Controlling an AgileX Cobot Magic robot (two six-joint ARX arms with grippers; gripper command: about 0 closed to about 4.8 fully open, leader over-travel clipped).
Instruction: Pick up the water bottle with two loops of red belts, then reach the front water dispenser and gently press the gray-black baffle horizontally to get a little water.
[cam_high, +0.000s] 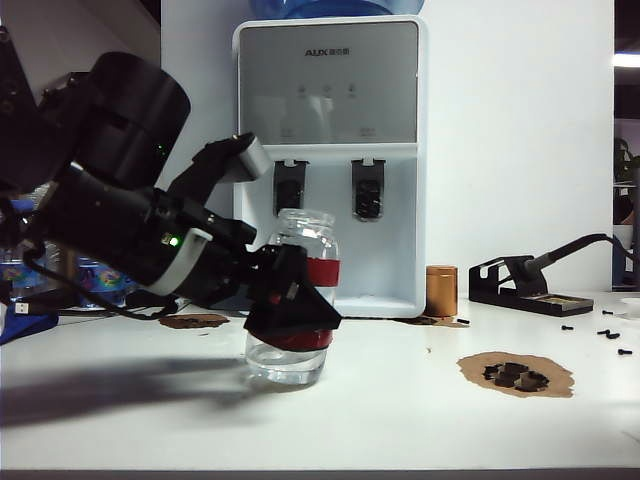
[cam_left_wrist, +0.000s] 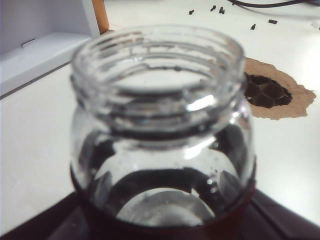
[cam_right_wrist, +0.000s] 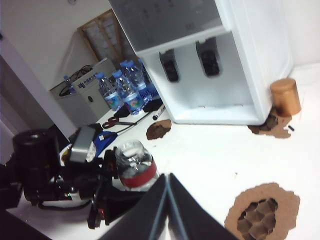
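Observation:
The water bottle (cam_high: 305, 235), a clear open-necked glass jar with red bands, stands upright in front of the water dispenser (cam_high: 330, 90). Its base is at or just above the tabletop; I cannot tell which. My left gripper (cam_high: 295, 312) reaches in from the left and is shut on its lower body. In the left wrist view the bottle (cam_left_wrist: 160, 100) fills the frame, with the left gripper (cam_left_wrist: 162, 220) dark at its sides. The gray-black baffle (cam_high: 289, 188) hangs behind and above the bottle's mouth, untouched. My right gripper (cam_right_wrist: 167, 186) is shut and empty, held high over the table, looking down on the bottle (cam_right_wrist: 135, 162).
A second, mottled lever (cam_high: 368, 190) is right of the baffle. A copper can (cam_high: 441, 290) stands by the dispenser's right corner, a soldering-iron stand (cam_high: 520, 285) beyond it. A brown honeycomb pad (cam_high: 515, 373) lies front right. Blue-capped plastic bottles (cam_right_wrist: 125, 90) stand left of the dispenser.

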